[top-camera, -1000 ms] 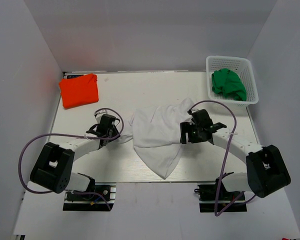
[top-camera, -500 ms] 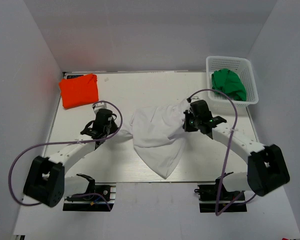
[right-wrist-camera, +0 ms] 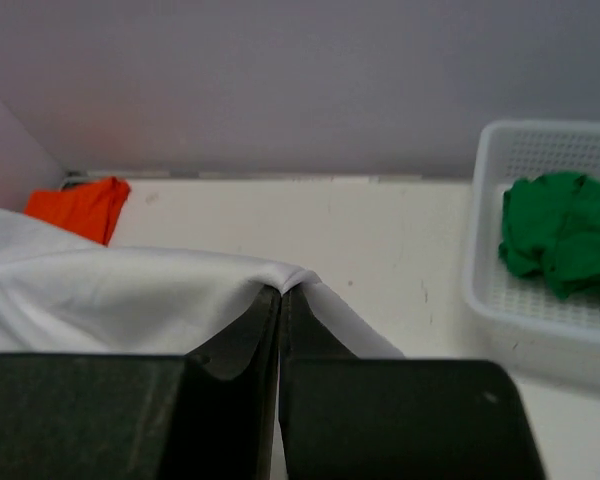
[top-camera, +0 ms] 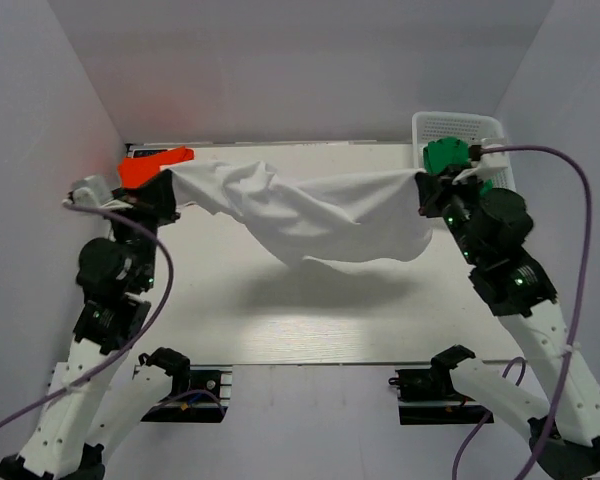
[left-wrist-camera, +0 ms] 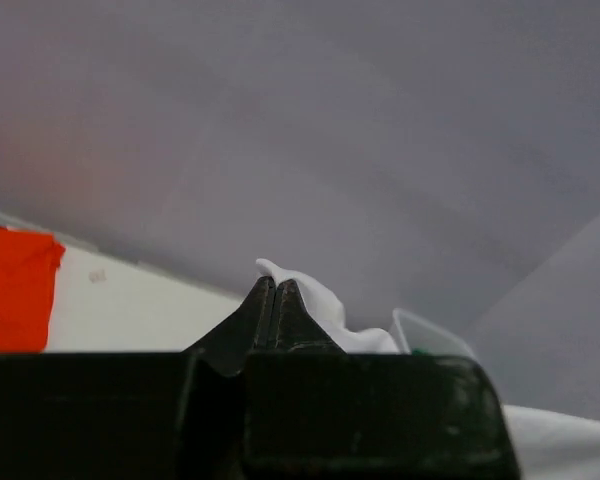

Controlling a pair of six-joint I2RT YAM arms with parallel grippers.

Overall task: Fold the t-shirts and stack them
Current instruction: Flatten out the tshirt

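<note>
Pale walls close in a white desk (top-camera: 310, 310). Above it the white t-shirt (top-camera: 320, 215) hangs stretched between both arms, soft, creased, sagging in the middle and casting a shadow below. The folded orange t-shirt (top-camera: 155, 165) lies flat at the far left corner; the crumpled green t-shirt (right-wrist-camera: 555, 230) sits inside a white lattice basket (right-wrist-camera: 500, 300). The left end effector (left-wrist-camera: 276, 292) and the right end effector (right-wrist-camera: 281, 296) are each pinched tight on a white cloth edge.
</note>
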